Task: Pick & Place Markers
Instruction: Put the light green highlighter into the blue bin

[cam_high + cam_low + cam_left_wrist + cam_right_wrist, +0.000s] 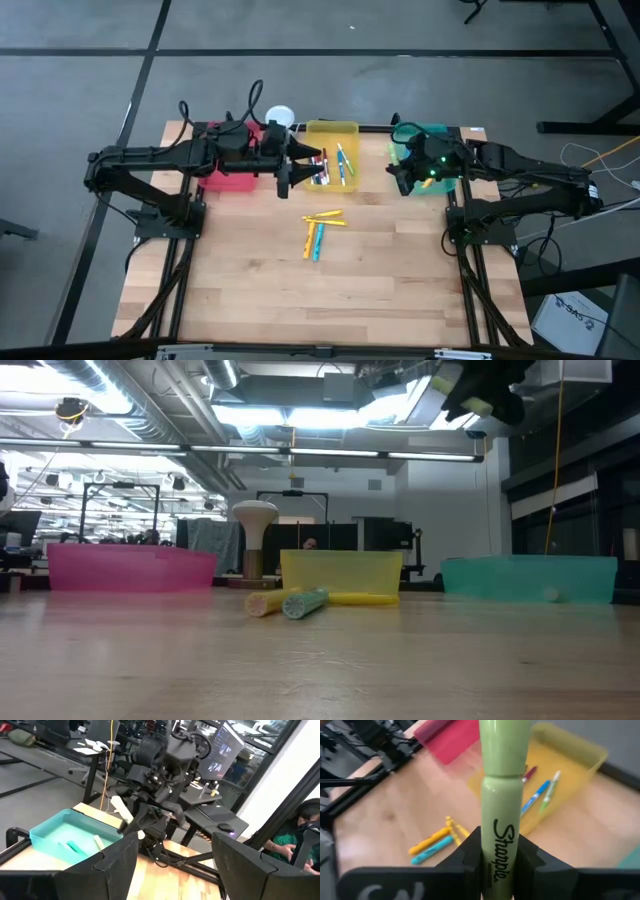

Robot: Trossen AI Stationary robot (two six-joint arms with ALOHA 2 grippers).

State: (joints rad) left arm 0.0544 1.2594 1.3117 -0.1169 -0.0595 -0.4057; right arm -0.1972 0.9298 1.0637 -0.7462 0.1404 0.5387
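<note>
**Markers partly sorted, 1 in hand, a small cluster left on the table**

Starting at the left, we see the red tray [232, 178] at the table's back edge; its contents are hidden under the left arm, so we cannot say whether any markers lie in it. Our left gripper [290, 165] hangs between the red tray and the yellow tray [333, 128], its fingers spread wide and holding nothing. Behind it stands the white-topped hourglass-like object [254, 538], untouched.

Moving to the middle, the yellow tray holds several markers [335, 165]: blue, green and red or white ones lying side by side. We judge these as already placed. In front of that tray, on the bare wood, a cluster of about 4 loose markers [320, 230] remains: yellow, orange and teal or blue, lying close together and partly crossing. These still need picking up.

At the right, the teal tray [47, 831] contains at least 2 markers, pale ones resting on its floor. Our right gripper [405, 175] is raised over the near-left edge of that tray, clamped on a light green marker [502, 795], which stands upright between its fingers.

We judge the task past halfway: the held marker needs depositing, then the central cluster.
</note>
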